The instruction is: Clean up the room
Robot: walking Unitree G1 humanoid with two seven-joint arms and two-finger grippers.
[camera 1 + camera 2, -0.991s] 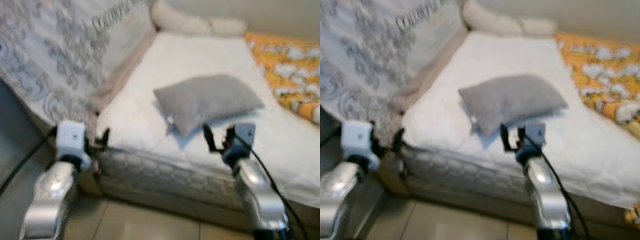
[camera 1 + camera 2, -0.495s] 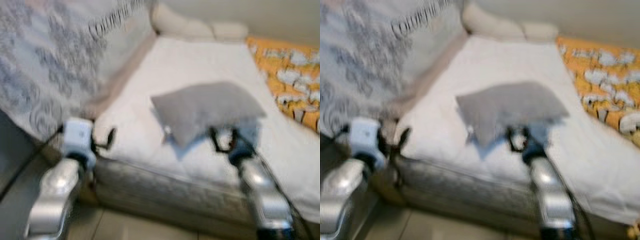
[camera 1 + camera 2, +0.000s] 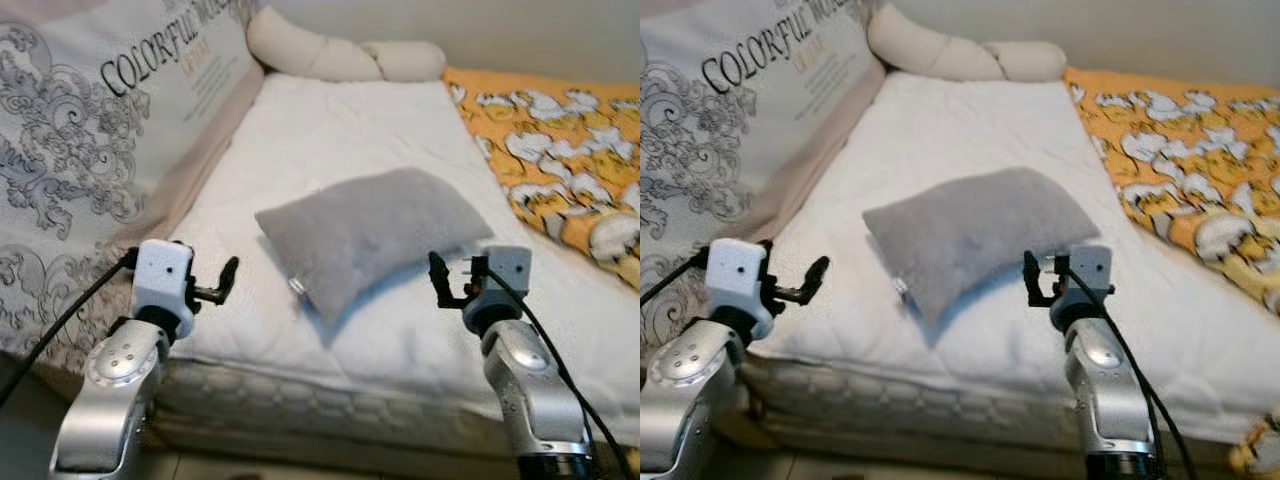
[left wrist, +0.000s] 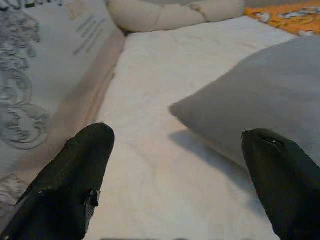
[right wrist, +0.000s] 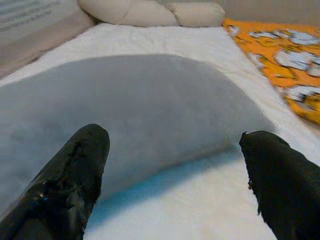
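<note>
A grey pillow [image 3: 370, 235] lies askew in the middle of the white mattress [image 3: 340, 120]. My left gripper [image 3: 222, 282] hovers open over the mattress's front left corner, a short way left of the pillow's near corner. At the pillow's right front edge my right gripper [image 3: 452, 275] is open too, close to the pillow but apart from it. In the left wrist view the black fingers [image 4: 75, 170] frame bare sheet and the pillow's corner [image 4: 260, 100]. Between the fingers [image 5: 75, 170] in the right wrist view, the pillow [image 5: 140, 105] spreads wide. Nothing is held.
An orange patterned blanket [image 3: 560, 150] covers the bed's right side. A cream bolster [image 3: 340, 55] lies along the head end by the wall. A large printed cover reading "COLORFUL" [image 3: 90, 130] leans along the left side. The quilted mattress edge [image 3: 300, 405] is just before me.
The whole view has shifted and sharpened as I came closer to the bed. Both grippers now stand over the mattress instead of before its edge. The pillow lies as before.
</note>
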